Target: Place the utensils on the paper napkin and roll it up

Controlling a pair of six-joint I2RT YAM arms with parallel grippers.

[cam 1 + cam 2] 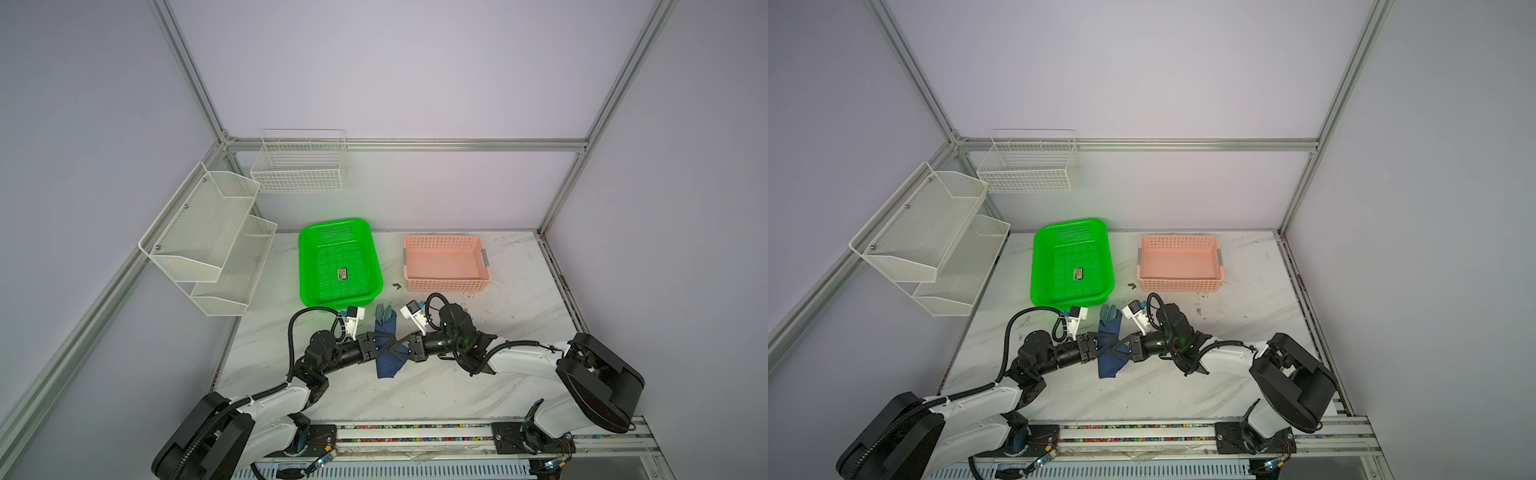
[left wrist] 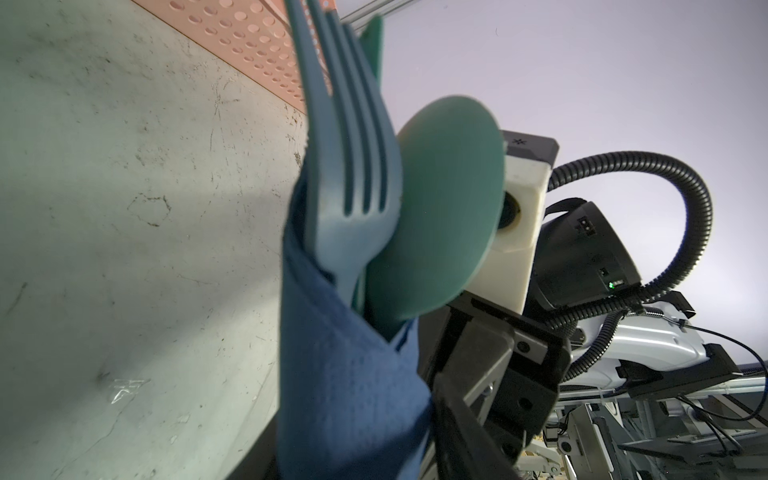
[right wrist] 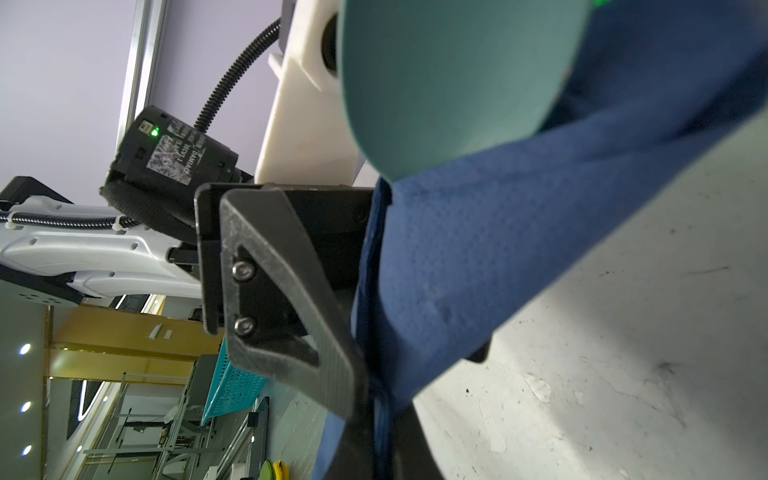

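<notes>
Well, rolling's prob nearly done: paper napkin (image 1: 389, 365) wraps utensils (image 1: 384, 313), heads poking out past right end effector (image 1: 400, 348), clamped on it; left end effector (image 1: 390, 344) alongside, grip unclear; next: tighten w/o slipping

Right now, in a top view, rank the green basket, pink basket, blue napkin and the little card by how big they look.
Largest to smallest:
1. green basket
2. pink basket
3. paper napkin, partly hidden
4. card, clearly smallest
</notes>
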